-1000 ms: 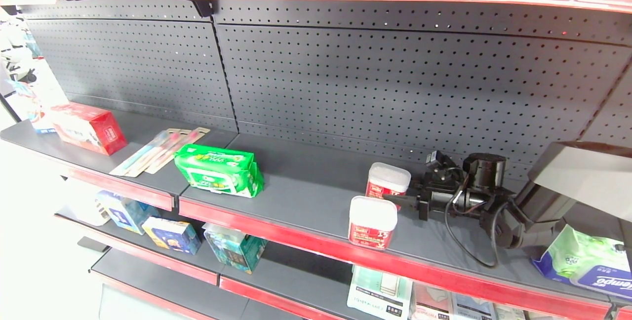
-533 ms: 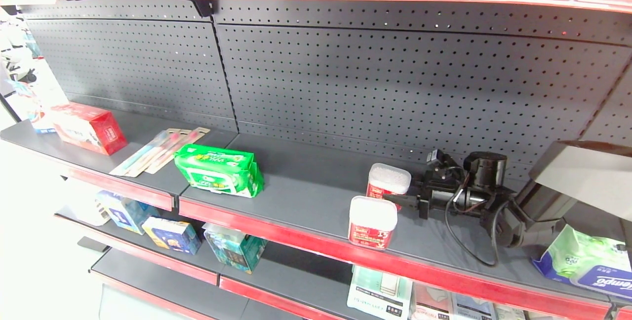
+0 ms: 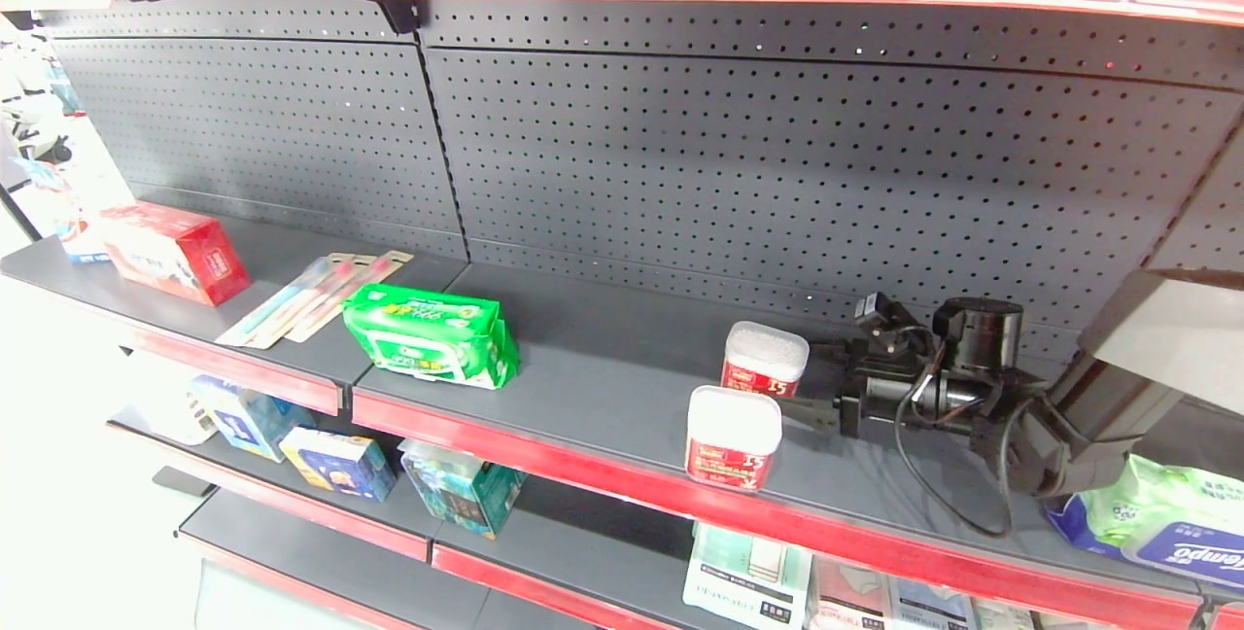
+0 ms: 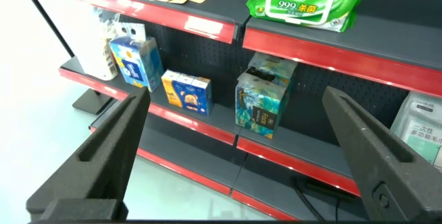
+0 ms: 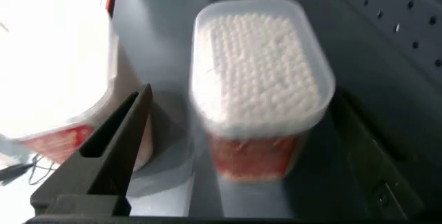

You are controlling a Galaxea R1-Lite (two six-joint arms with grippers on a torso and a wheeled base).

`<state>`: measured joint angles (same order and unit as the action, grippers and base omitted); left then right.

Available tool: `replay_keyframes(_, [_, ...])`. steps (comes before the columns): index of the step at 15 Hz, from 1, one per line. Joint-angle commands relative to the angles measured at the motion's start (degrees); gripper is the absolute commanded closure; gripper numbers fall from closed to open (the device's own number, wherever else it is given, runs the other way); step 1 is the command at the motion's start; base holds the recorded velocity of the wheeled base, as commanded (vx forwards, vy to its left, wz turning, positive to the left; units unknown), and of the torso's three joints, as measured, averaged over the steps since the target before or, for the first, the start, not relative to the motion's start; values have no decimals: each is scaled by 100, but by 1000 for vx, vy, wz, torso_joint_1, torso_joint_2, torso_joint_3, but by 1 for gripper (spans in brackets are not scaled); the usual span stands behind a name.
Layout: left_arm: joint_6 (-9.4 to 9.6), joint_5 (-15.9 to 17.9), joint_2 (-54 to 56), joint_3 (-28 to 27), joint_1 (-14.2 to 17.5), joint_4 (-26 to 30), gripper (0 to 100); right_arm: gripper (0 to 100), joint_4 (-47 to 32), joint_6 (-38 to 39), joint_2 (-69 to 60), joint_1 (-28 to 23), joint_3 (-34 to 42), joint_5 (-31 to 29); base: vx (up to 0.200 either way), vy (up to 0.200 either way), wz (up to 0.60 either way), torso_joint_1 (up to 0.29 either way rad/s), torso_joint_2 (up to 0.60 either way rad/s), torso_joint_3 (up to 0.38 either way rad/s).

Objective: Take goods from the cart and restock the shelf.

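Dark grey shelf (image 3: 603, 387) boards with red front strips run along a perforated back panel (image 3: 777, 154), and a pale floor (image 3: 58, 533) shows at the far left.

On the same board, well left of the green wipes pack (image 3: 432, 333), lies one red box (image 3: 175, 251). Between the two is a fan of flat toothbrush packs (image 3: 311, 297); they overlap and I cannot count them.

On the lower board beneath the green wipes pack stand three boxes: a pale blue one (image 3: 248, 413), a darker blue one (image 3: 340, 462) and a teal one (image 3: 462, 489). The left claw (image 4: 235, 96) hangs in front of this lower board, below the green wipes pack, with its fingers spread wide and nothing between them.

Well right of the green wipes pack stand two white-lidded, red-labelled swab tubs. The front tub (image 3: 733, 436) is at the board's edge and the rear tub (image 3: 764, 358) just behind it.

Farther right, the right claw (image 3: 812, 379) lies low over the board. It is released, with one finger on each side of the rear tub and not pressing it. The front tub crowds its nearer finger (image 5: 103, 162).

One blue and green soft pack (image 3: 1157, 513) lies farthest right of the green wipes pack, partly behind the arm.
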<state>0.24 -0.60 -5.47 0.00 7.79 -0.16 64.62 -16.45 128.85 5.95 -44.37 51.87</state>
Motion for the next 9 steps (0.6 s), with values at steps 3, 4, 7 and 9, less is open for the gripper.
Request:
replay_keyframes(3, [2, -2, -6, 0, 3, -2, 0, 0, -125, 19, -168, 38, 192, -195, 0, 0, 0, 0, 0, 0])
replay_keyframes(4, [2, -2, -6, 0, 3, -2, 0, 0, -152, 10, -176, 38, 192, -204, 0, 0, 0, 0, 0, 0])
replay_keyframes(7, [2, -2, -6, 0, 3, -2, 0, 0, -292, 19, -256, 55, 254, -221, 0, 0, 0, 0, 0, 0])
replay_keyframes(9, [2, -2, -6, 0, 3, -2, 0, 0, -424, -8, -291, 64, 307, -221, 0, 0, 0, 0, 0, 0])
